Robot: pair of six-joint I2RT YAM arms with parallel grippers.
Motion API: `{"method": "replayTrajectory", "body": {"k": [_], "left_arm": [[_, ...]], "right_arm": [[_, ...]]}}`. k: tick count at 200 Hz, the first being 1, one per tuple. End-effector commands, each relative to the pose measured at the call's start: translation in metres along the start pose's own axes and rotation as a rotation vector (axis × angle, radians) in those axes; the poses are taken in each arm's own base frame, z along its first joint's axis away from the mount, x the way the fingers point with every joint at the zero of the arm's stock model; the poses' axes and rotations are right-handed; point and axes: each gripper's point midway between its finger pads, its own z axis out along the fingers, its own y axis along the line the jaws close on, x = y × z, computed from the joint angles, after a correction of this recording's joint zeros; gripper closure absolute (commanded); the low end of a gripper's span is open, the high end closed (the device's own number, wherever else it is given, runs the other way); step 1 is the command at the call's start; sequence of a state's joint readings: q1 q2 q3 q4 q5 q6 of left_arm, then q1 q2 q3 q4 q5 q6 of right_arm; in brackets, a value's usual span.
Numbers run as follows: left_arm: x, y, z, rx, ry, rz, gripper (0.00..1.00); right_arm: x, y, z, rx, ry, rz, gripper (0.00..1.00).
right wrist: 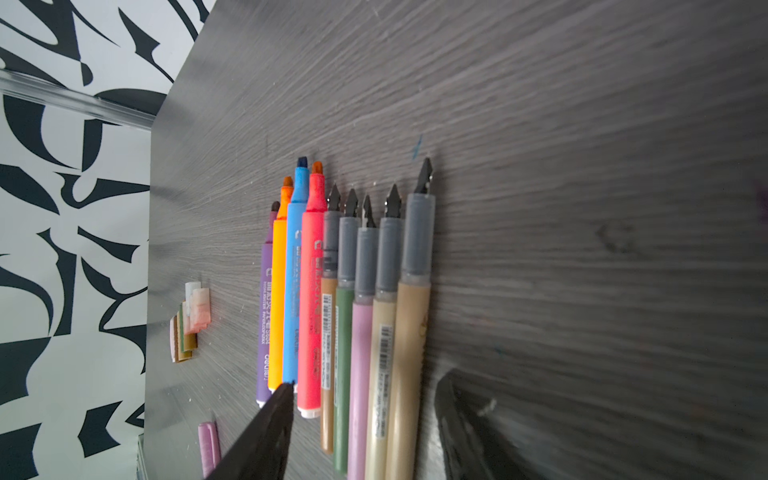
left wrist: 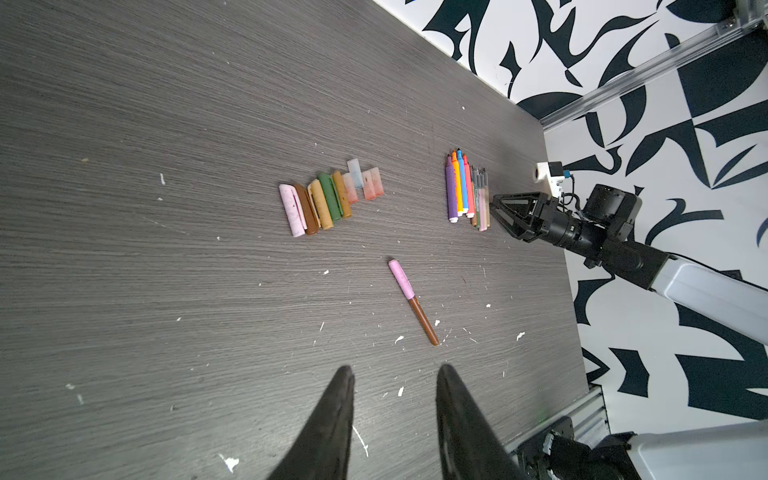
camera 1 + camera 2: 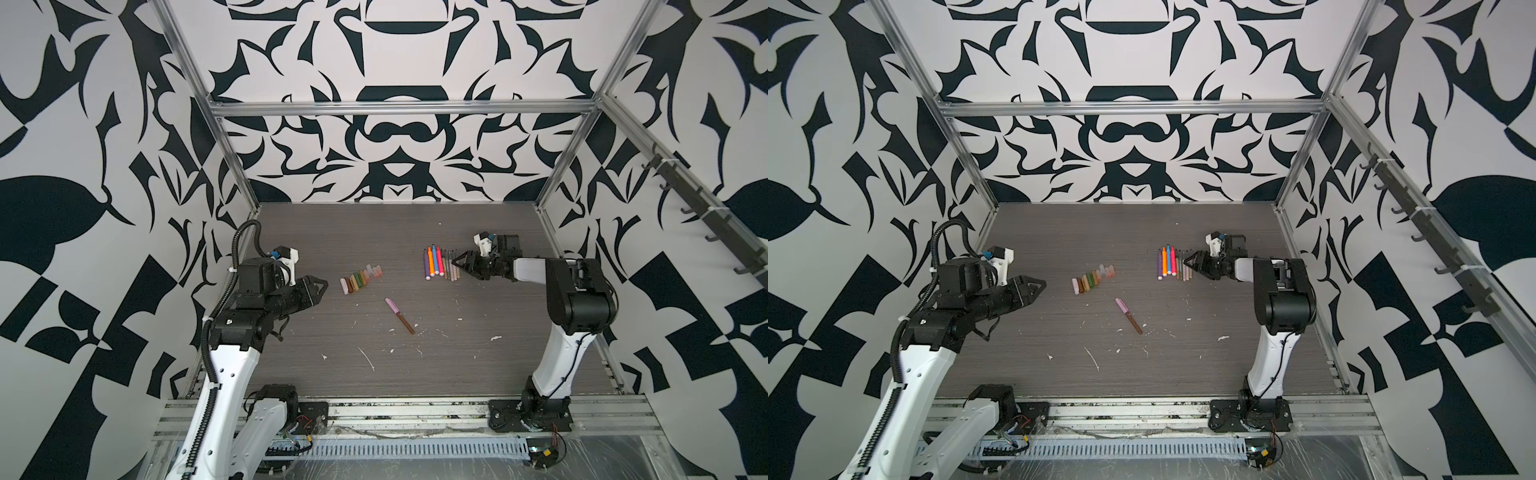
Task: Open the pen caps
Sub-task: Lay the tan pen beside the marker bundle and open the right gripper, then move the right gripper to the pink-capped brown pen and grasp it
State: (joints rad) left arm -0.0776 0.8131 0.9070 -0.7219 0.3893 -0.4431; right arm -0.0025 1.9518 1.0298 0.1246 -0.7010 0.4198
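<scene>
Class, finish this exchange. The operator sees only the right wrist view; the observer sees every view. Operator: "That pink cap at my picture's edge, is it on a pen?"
Observer: Yes. The pink cap sits on a brown pen, which lies alone, nearer the arms' bases than the loose caps or the open pens.
Operator: Where is the left claw?
Observer: The left claw is left of the loose caps, open and empty.
</scene>
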Motion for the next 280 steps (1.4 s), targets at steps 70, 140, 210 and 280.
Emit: {"method": "replayTrajectory", "body": {"k": [70, 140, 210, 280], "left_arm": [[0.004, 0.001, 0.0, 0.003, 0.007, 0.01, 0.64], [0.002, 0.0, -0.001, 0.008, -0.003, 0.013, 0.64], [0.002, 0.001, -0.001, 0.006, -0.003, 0.012, 0.65], [0.002, -0.001, -0.003, 0.011, -0.01, 0.016, 0.65]], "right_arm": [[0.015, -0.005, -0.04, 0.123, -0.128, -0.015, 0.5], [0.141, 0.122, -0.072, 0.138, 0.037, -0.443, 0.58], [0.255, 0.156, -0.017, 0.206, 0.294, -0.733, 0.64], [0.249, 0.144, 0.0, 0.358, 0.331, -0.768, 0.63]]}}
